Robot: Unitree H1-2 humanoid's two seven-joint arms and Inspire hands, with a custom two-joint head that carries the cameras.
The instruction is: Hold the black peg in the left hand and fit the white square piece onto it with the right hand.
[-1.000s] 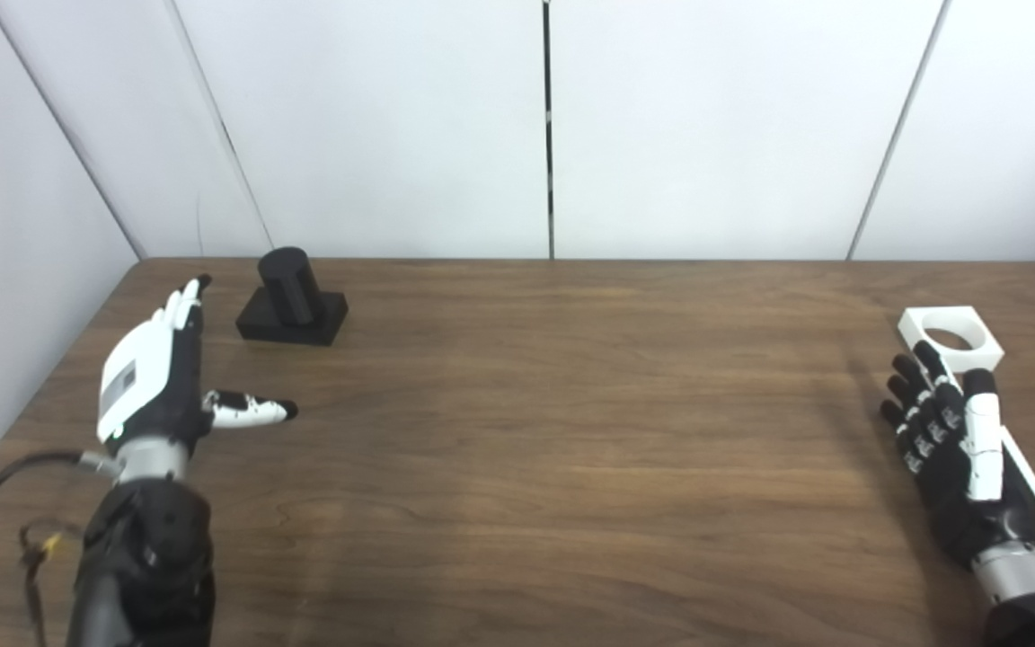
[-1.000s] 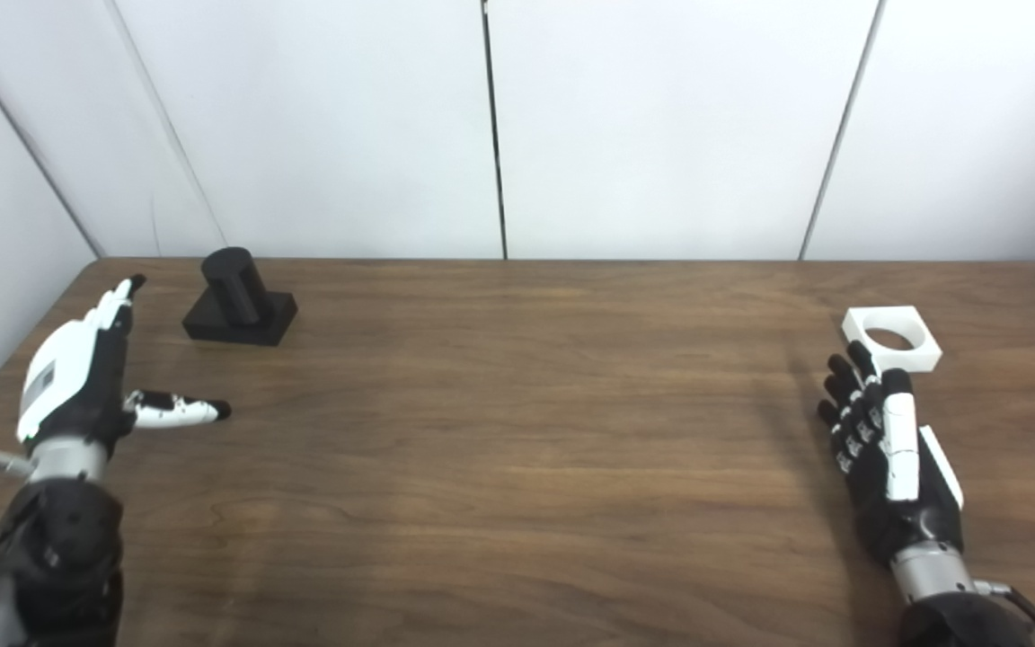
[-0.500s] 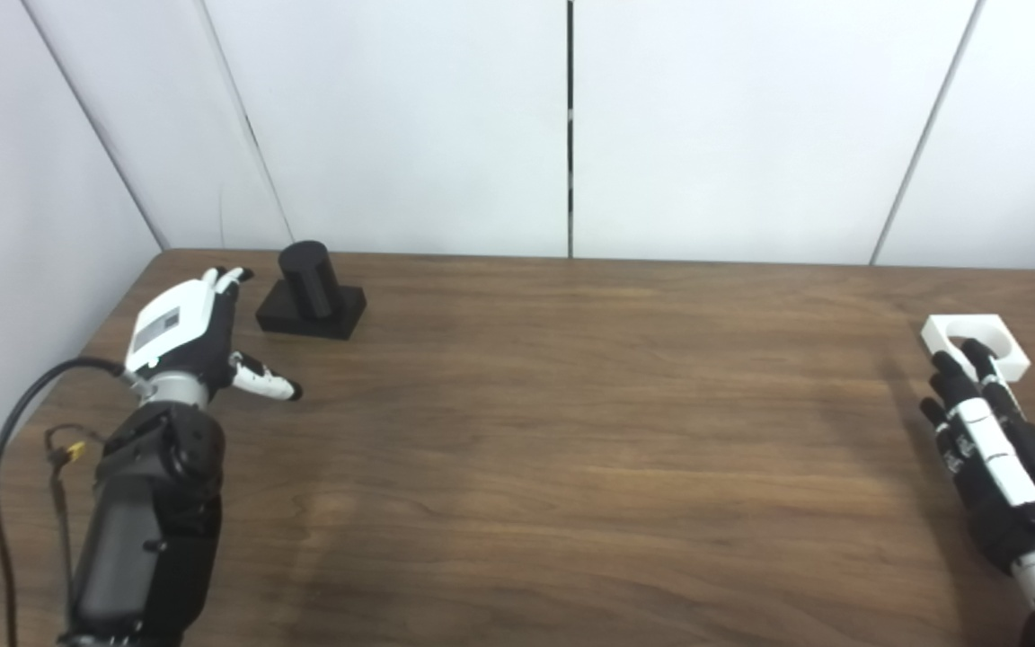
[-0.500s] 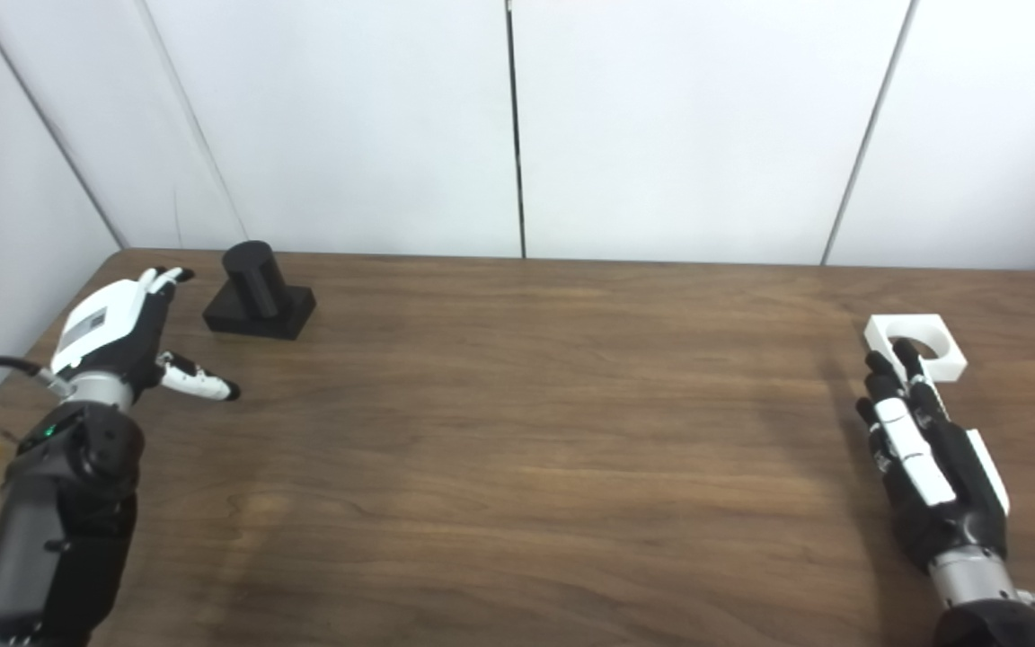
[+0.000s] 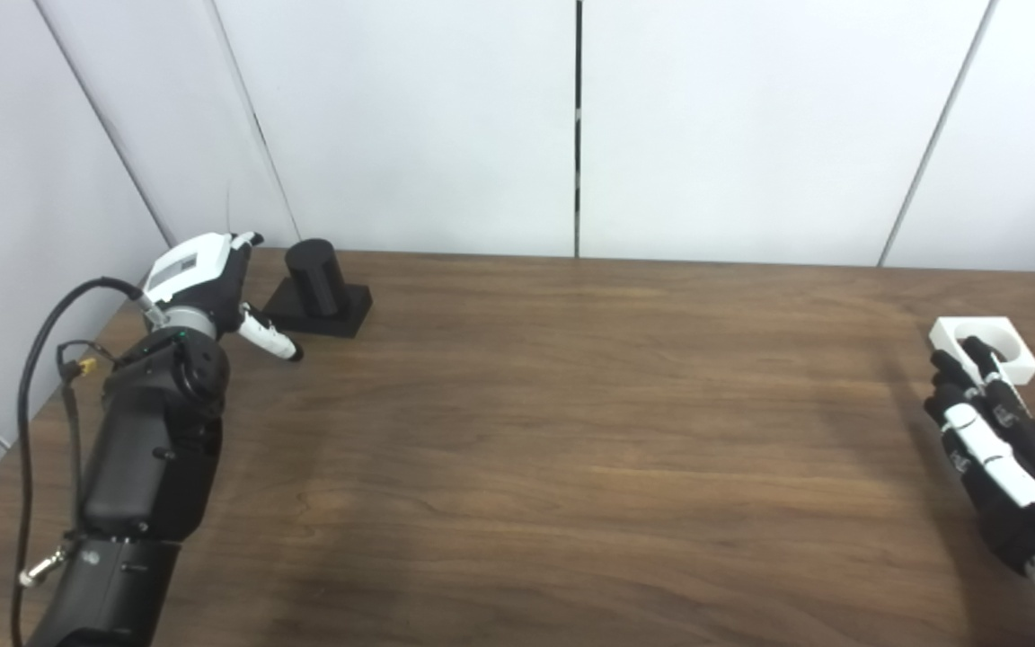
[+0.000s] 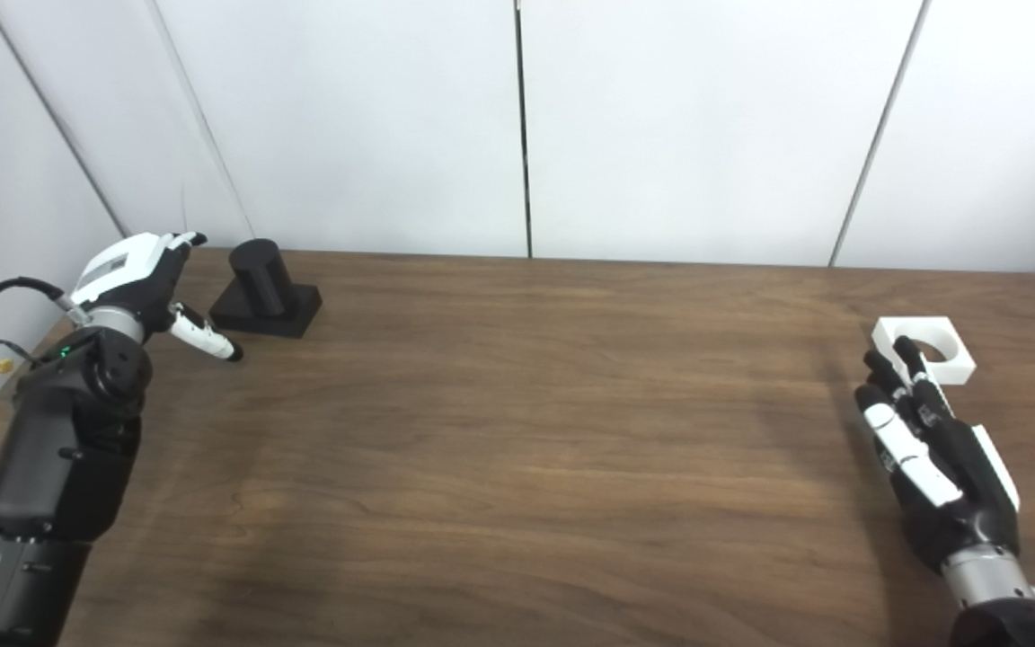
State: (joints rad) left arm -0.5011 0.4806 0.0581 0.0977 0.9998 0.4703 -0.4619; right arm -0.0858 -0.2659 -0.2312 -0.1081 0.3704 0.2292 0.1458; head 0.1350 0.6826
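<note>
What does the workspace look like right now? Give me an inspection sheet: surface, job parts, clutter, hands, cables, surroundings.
Surface: brown wooden table, bare across the middle.
Black peg: upright on its square base, far left corner, not held.
White square piece: flat on the table at the right edge, round hole facing up.
Clutter: nothing seen.
Left hand: open, just left of the peg, thumb reaching toward its base, no grip.
Right hand: open, fingertips over the near edge of the piece; contact cannot be told.
Cables: black cable looping beside the left forearm.
Surroundings: white wall panels behind and at left.
</note>
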